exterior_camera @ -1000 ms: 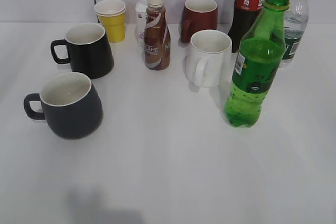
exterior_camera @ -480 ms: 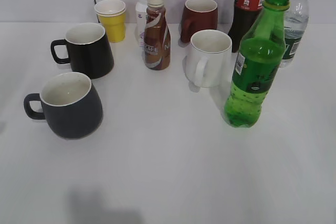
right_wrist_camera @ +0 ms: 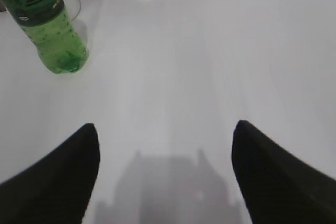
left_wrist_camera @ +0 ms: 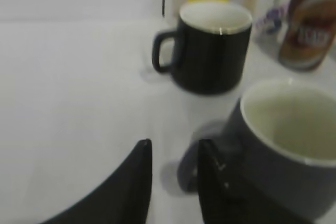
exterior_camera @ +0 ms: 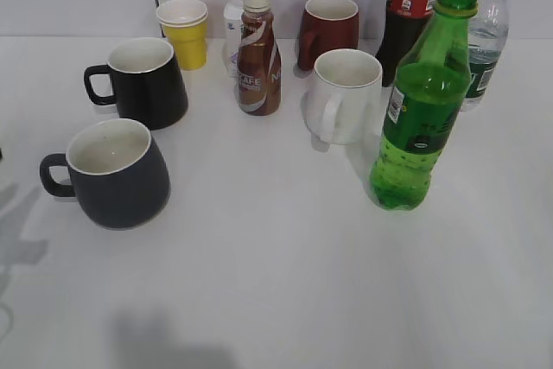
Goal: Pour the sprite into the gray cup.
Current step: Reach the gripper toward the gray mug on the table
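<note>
The sprite is a tall green bottle with its cap on, standing upright at the right; it also shows at the top left of the right wrist view. The gray cup stands at the front left with its handle pointing left. In the left wrist view the gray cup is at the lower right. My left gripper is open, and the cup's handle lies ahead of its fingers, beyond the right one. My right gripper is wide open and empty over bare table, in front of the sprite. Neither gripper shows in the exterior view.
A black mug stands behind the gray cup. A yellow cup, a brown coffee bottle, a maroon mug and a white mug fill the back. A cola bottle and a water bottle stand behind the sprite.
An arm's shadow has appeared on the table at the left edge, beside the gray cup. The objects have not moved.
</note>
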Robot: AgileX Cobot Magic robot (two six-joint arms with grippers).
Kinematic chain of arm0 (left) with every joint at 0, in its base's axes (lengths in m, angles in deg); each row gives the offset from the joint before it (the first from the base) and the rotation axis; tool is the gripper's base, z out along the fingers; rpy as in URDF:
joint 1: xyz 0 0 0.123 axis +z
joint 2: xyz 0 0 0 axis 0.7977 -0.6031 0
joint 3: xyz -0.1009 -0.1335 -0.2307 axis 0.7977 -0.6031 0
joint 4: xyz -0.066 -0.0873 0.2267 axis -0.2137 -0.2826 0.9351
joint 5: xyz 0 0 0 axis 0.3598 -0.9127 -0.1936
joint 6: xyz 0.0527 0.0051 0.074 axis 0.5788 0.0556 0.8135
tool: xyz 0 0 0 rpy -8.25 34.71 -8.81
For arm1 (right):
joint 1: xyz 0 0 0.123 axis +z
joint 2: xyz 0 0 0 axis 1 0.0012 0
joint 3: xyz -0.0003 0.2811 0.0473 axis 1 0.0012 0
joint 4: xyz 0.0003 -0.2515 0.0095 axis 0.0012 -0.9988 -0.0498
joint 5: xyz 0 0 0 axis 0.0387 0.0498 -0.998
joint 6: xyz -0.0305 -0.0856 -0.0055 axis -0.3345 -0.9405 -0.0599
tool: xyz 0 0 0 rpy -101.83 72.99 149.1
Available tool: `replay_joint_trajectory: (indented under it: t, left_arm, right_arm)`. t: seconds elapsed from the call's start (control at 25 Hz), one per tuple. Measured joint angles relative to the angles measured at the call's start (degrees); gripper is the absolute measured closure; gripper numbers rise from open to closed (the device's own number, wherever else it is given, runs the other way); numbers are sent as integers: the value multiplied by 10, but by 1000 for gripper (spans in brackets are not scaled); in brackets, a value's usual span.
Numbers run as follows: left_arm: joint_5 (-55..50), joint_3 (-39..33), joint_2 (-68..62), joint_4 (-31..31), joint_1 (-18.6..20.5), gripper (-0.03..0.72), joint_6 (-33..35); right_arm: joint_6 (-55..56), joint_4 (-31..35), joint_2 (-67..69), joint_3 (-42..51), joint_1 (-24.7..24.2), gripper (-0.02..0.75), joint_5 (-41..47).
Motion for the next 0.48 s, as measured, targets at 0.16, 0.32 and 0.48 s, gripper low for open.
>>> replay_joint_trajectory:
  t: [0.16,0.32,0.48]
  left_arm:
    - [2,0,-67,-7,-5,454,10]
    - [55,0,-153,0,-5,450,13]
    - [149,0,-229,48,-5,423,14]
  right_arm:
    - [0,0,0,0,0,150,0]
    - [0,0,0,0,0,150,0]
    - [0,0,0,0,0,150,0]
